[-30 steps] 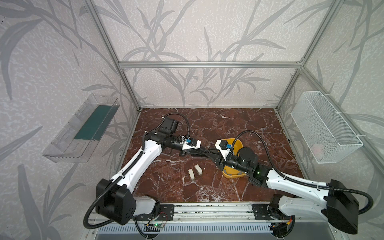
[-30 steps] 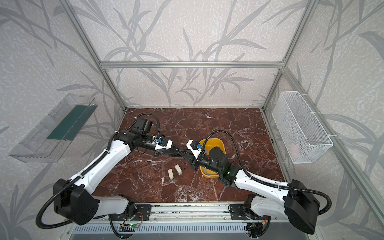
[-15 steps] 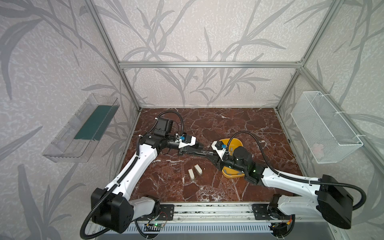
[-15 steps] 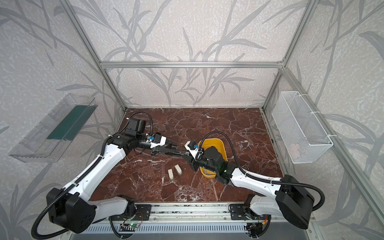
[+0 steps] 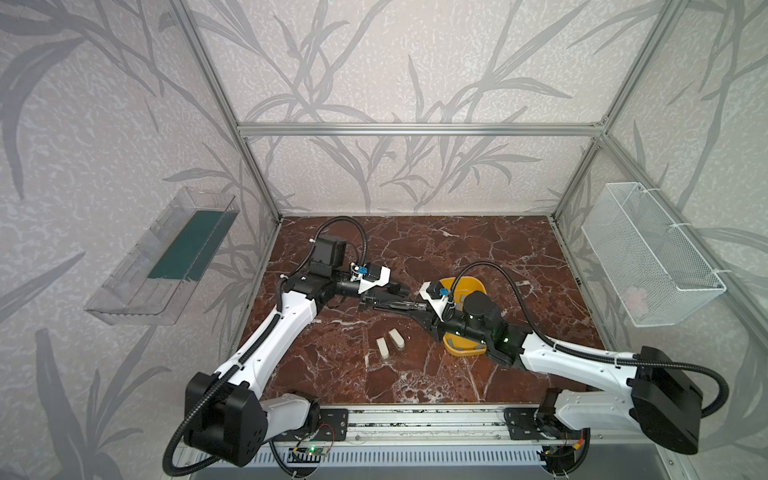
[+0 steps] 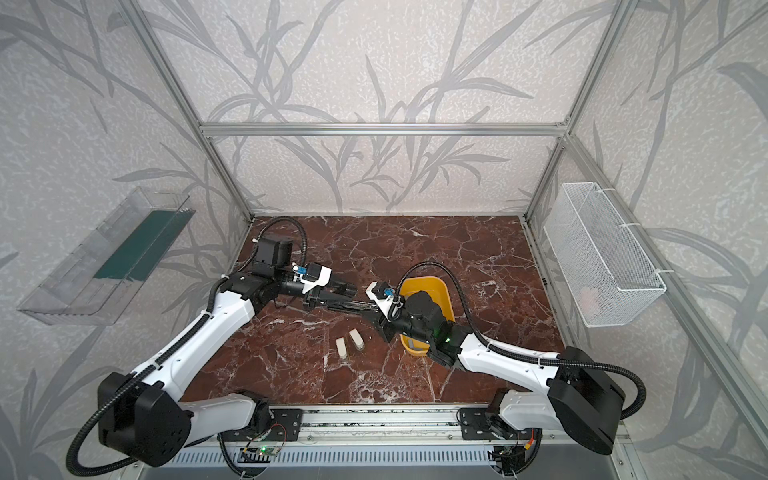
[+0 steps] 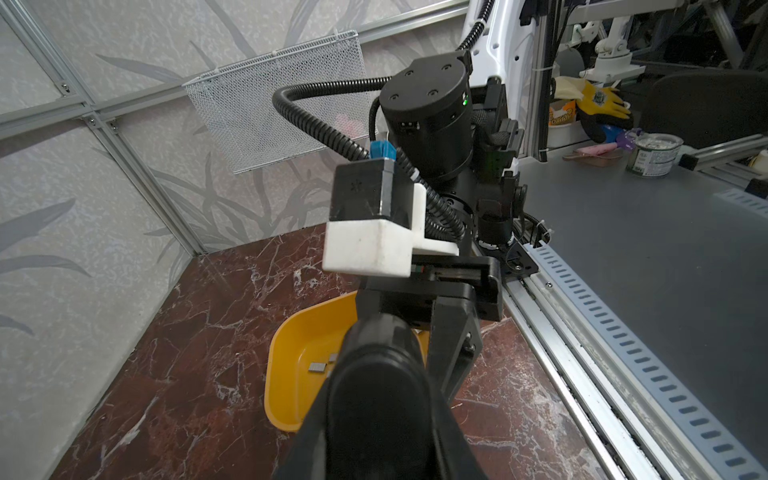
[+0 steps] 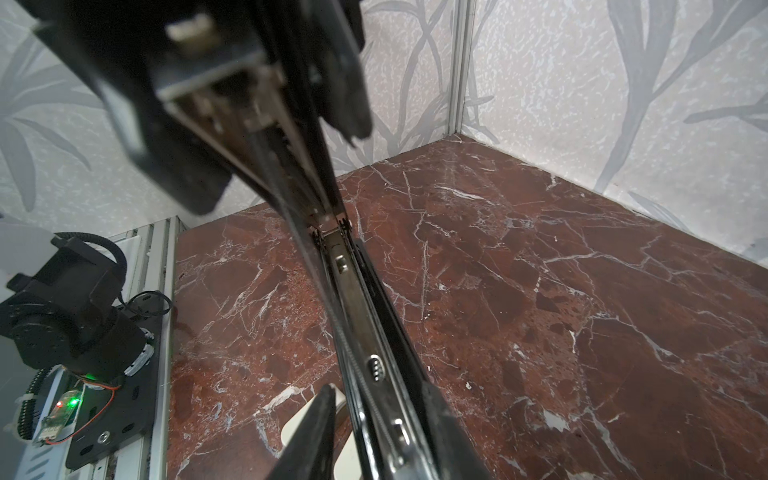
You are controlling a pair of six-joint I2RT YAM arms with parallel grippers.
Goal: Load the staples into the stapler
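- While the stapler (image 5: 395, 306) (image 6: 349, 306) hangs opened out above the middle of the surface (image 5: 457, 245) in both top views, the left end effector (image 5: 384, 293) (image 6: 332, 293) grips its 9 o'clock end. The right end effector (image 5: 417, 309) (image 6: 370, 309) meets its 3 o'clock end.
- At 3 o'clock of the stapler sits the tray (image 5: 471, 284) (image 6: 424, 286), partly under the right arm. Two mini staplers (image 5: 382, 348) (image 6: 342, 348) lie side by side at the stapler's 6 o'clock, apart from it.
- Left wrist view: the left end effector (image 7: 380, 399) is narrow, clamped on the stapler's rounded black end (image 7: 378, 345). Beyond it the right end effector's fingers (image 7: 455, 332) flank the stapler, with a sliver of yellow showing between. Staples (image 7: 318, 366) lie loose on the tray's floor (image 7: 291, 374).
- Right wrist view: the right end effector (image 8: 378, 415) stands narrowly parted around the stapler (image 8: 353, 311), whose metal inside lies bare. One of its fingers (image 8: 313, 432) shows a gap to the stapler and the other lies close against it. A mini stapler (image 8: 297, 428) shows through that gap.
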